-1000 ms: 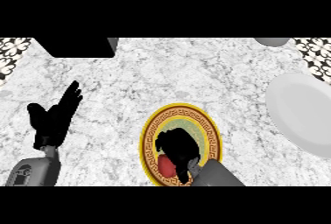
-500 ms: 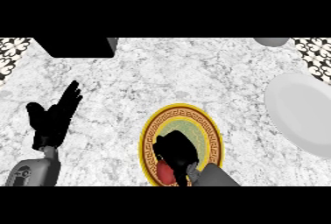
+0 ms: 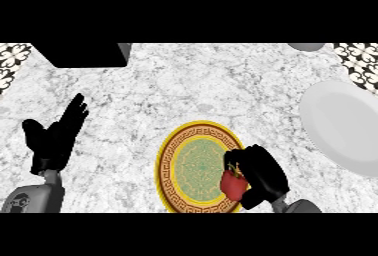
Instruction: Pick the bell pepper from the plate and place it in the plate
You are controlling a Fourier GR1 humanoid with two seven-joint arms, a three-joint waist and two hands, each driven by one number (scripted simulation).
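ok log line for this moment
phase: carry | right hand: shut on bell pepper | at gold-rimmed plate right rim | left hand: open, at left | white plate: far right

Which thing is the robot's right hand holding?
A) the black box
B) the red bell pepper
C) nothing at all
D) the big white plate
B: the right hand has its fingers curled round the red bell pepper, at the right edge of the gold-rimmed plate.
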